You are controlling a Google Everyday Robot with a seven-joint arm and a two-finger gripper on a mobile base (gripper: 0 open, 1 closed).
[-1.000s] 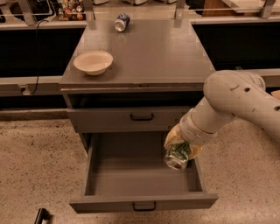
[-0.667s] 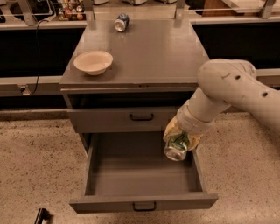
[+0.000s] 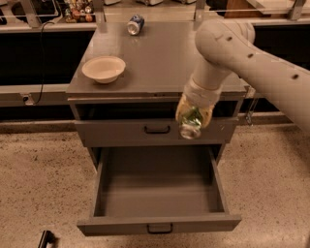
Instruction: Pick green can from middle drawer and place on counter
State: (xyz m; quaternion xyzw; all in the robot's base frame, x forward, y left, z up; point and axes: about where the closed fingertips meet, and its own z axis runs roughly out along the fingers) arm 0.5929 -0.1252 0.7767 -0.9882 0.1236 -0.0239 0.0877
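The two-finger gripper (image 3: 194, 112) grips the small dark-green metal can (image 3: 190, 128), silver end hanging downward; the broad flat grey counter (image 3: 160, 63) lies just above and behind it.

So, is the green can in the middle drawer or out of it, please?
Out. The end effector holds the green can in the air above the open middle drawer, just below the counter's front edge.

The tool (image 3: 192, 120), clamped around the green can (image 3: 190, 130) just below the near-right edge of the tabletop (image 3: 160, 63), was blurred and hid most of it. The arm (image 3: 271, 72) ran off the right edge, covering that far-right corner. Clutter (image 3: 77, 9) beyond was too small to tell.
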